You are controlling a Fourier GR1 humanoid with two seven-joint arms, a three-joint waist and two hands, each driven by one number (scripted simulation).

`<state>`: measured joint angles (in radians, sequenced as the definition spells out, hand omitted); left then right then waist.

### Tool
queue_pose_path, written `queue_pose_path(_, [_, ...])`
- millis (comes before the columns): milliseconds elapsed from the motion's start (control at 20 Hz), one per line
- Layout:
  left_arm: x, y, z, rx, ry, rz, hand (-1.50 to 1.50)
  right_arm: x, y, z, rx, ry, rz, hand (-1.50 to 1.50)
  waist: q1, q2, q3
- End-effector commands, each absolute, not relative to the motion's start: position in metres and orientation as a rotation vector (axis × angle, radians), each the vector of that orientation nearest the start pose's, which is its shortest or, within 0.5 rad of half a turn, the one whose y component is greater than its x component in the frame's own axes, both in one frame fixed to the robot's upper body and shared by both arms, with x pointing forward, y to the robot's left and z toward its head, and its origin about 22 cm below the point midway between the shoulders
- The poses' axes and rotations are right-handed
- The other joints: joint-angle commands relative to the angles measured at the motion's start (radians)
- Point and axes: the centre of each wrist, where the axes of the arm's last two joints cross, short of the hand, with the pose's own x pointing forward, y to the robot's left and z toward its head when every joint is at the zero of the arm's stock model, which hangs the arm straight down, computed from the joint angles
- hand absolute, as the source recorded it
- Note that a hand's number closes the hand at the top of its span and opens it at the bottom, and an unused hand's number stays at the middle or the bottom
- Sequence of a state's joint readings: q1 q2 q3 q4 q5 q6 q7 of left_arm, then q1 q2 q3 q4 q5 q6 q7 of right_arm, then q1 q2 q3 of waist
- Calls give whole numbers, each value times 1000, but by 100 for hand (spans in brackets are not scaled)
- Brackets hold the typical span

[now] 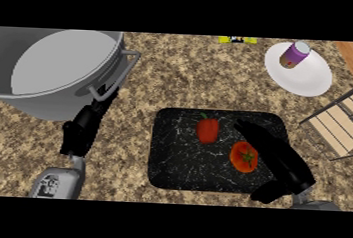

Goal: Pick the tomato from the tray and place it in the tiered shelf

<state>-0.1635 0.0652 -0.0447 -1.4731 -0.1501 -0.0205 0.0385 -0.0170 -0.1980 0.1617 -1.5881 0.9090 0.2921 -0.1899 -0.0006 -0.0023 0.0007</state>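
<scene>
Your right hand [281,160] is the nearer one; it lies over the right side of the black tray [173,171], fingers straight and apart, clamped on nothing; the tomato [244,157] sits on the tray just to its left, touching or nearly so, roundish with no clear long axis; a red pepper [208,130] lies beyond it. Your left hand [87,124] is well apart beside the pot [56,70], fingers straight. The tiered shelf [342,123] is cut off at the right edge; you cannot see its levels.
</scene>
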Motion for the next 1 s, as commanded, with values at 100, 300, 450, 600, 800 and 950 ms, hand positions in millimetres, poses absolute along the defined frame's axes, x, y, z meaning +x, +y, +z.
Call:
queue_pose_path(100, [274,234,20,99,-1572,-257,0,243,-235,-14,-434,-1439,1327,150,2,2,-1])
queue_pose_path(300, [276,227,-10,103,-1572,-257,0,242,-231,1,-491,-1490,1428,150,-2,3,-1])
queue_pose_path(450, [294,237,5,108,-1564,-235,0,245,-212,-1,-497,-1526,1374,150,-2,3,-1])
queue_pose_path(600, [267,253,17,110,-1581,-253,0,253,-216,7,-510,-1539,1354,150,2,2,-1])
queue_pose_path(800, [268,220,7,103,-1585,-251,0,217,-268,4,-454,-1565,1319,150,-6,1,-1])
queue_pose_path(950, [273,227,8,123,-1555,-230,0,165,-321,8,-435,-1422,1408,150,-30,-3,-1])
